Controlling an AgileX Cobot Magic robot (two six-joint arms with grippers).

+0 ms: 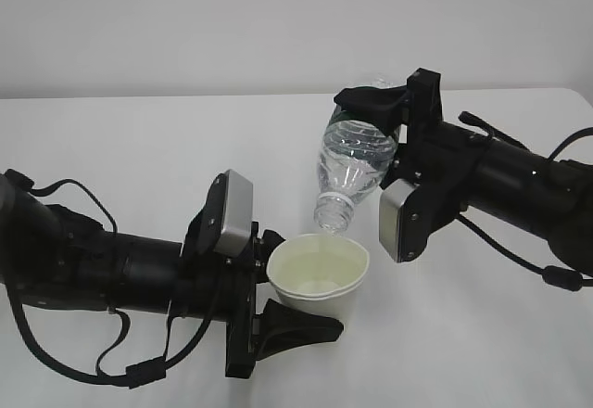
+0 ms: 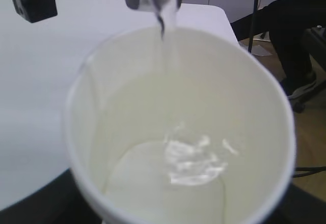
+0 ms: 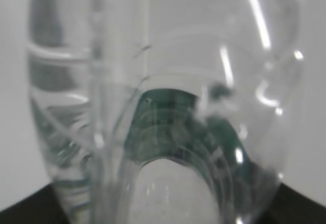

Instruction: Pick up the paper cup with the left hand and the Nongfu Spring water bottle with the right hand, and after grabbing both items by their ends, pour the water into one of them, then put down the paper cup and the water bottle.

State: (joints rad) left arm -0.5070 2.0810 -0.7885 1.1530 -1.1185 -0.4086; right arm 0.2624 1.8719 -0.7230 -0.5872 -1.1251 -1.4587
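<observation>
While clamped in the left hand's [image 1: 278,320] jaws, the cup [image 1: 318,275] is held just above the white surface [image 1: 139,148]. Beyond, the bottle [image 1: 352,167] is gripped in the right hand's [image 1: 394,116] jaws, tipped mouth-down over the rim, and water [image 2: 191,160] is streamed in.

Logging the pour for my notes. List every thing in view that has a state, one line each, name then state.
paper cup: held in the left hand, upright, partly filled.
Nongfu Spring water bottle: capless, tipped mouth-down over the cup, held in the right hand.
water: streaming from the bottle mouth, pooling in the cup bottom.
left hand: fingers closed around the cup.
right hand: fingers closed on the bottle's upper end.
</observation>
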